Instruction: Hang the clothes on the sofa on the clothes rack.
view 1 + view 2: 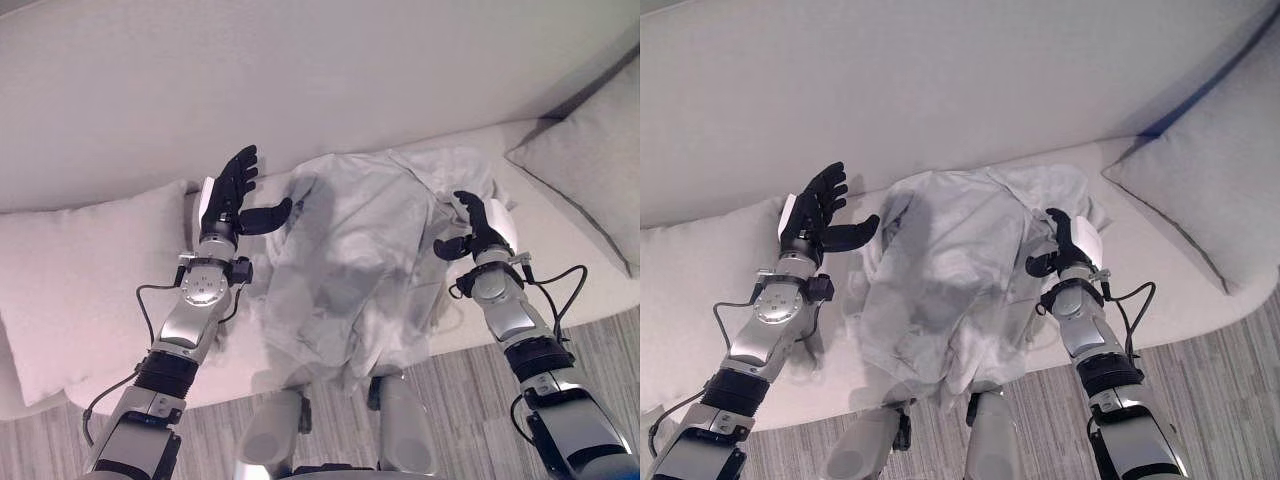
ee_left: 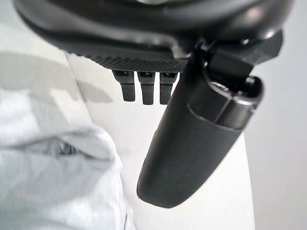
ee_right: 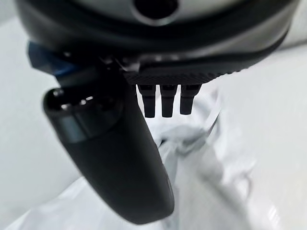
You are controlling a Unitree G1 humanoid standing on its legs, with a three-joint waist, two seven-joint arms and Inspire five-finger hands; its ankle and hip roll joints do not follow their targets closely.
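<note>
We see one pale garment lying crumpled on the sofa seat, its lower edge spilling over the seat's front lip toward the striped floor. Two cushions flank it: a left cushion outward of the left hand, and a right cushion beyond the right hand. The left hand hovers just beside the garment's edge, fingers straight and thumb spread, holding nothing. The right hand sits at the garment's opposite edge, fingers extended and relaxed, thumb toward the cloth; we cannot tell whether it touches. Bare seat lies between each hand and its cushion.
</note>
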